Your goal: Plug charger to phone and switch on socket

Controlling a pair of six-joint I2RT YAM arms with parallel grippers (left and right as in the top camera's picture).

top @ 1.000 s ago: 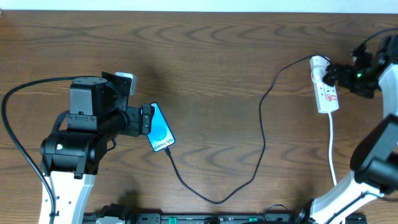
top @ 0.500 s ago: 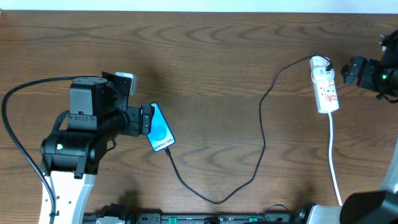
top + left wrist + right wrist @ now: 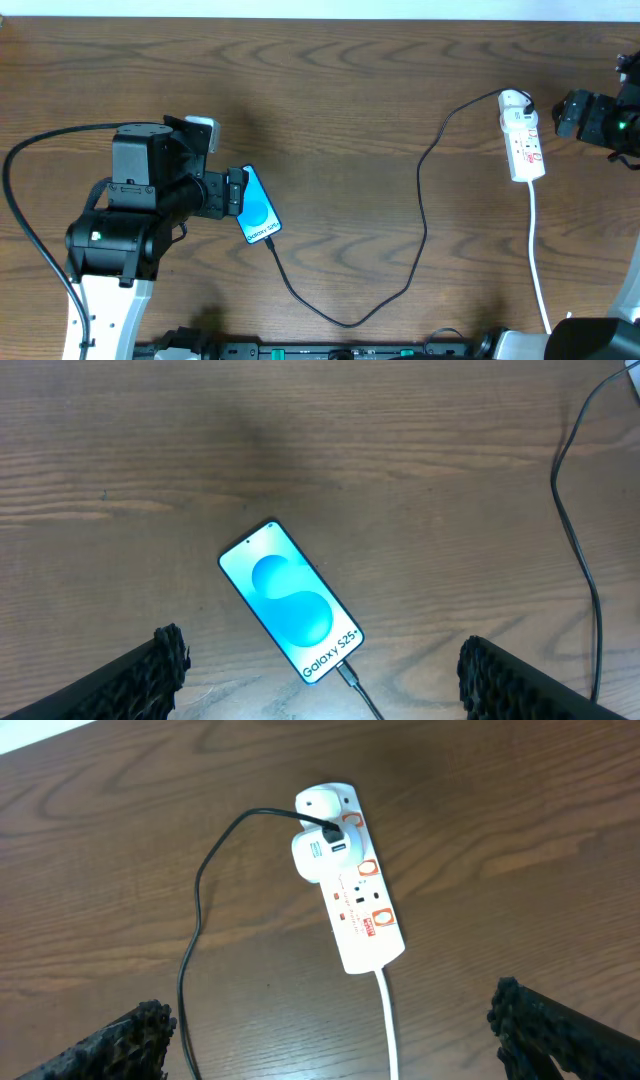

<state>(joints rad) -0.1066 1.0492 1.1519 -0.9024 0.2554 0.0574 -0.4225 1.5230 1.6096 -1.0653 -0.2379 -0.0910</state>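
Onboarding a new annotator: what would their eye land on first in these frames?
The phone, its blue screen lit, lies on the dark wood table left of centre, under the open left gripper. From its lower edge the black charger cable loops across to the white power strip at the far right, where a white adapter is plugged in. The open right gripper hangs to the strip's right, holding nothing.

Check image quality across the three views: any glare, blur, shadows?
Overhead: even light, sharp, faint shadow by the left arm. Left wrist: phone text crisp, no glare, soft shadow above it, left fingers look soft. Right wrist: socket sharp, top-left corner blown out white, right fingers look soft.
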